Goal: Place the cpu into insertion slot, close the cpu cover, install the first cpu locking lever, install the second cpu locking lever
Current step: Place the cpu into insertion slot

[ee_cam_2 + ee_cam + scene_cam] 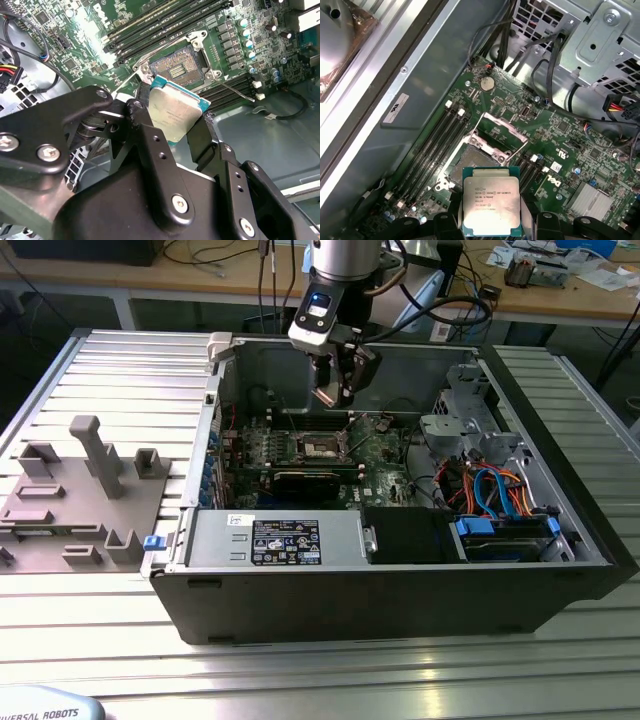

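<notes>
My gripper hangs inside the open computer case, above the motherboard, and is shut on the cpu, a square chip with a silver-grey top. In both wrist views the black fingers clamp the cpu by two opposite edges. Just beyond the chip lies the insertion slot, a dark square recess with a metal rim that holds nothing. The cpu cover stands swung up at the slot's far side. A thin locking lever sticks out beside the slot.
Long memory slots flank the socket on both sides. A black card, a power supply, a drive cage and coloured cables fill the case. Grey holders stand on the exterior view's left.
</notes>
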Robot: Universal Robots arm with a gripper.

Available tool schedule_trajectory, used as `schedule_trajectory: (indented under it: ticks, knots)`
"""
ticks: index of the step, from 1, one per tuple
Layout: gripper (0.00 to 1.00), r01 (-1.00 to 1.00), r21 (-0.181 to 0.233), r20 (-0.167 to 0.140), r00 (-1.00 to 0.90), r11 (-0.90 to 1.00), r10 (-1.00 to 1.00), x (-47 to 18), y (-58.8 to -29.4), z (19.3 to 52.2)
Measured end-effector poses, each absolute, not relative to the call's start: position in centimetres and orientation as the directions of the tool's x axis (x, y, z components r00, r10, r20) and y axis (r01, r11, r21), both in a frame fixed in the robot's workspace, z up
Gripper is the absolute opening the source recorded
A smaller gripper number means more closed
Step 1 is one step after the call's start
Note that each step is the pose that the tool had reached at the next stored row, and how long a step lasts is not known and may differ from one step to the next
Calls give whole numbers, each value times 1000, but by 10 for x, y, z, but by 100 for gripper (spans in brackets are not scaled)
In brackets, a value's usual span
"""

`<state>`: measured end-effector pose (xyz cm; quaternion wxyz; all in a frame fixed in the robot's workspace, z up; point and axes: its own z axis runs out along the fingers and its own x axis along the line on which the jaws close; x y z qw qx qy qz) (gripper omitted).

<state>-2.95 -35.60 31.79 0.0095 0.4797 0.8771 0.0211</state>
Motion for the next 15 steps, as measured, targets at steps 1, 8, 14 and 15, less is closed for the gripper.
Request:
schedule_trajectory:
  ticks: [1, 8, 14, 15]
  knots:
    - [54, 845, 46, 4, -534, 533, 846, -30, -356, 318]
    - [54, 862, 46, 4, -505, 504, 863, -30, -356, 318]
    - [54, 869, 46, 4, -493, 492, 870, -30, -356, 318]
    - [54, 870, 46, 4, -491, 491, 871, -30, -356, 318]
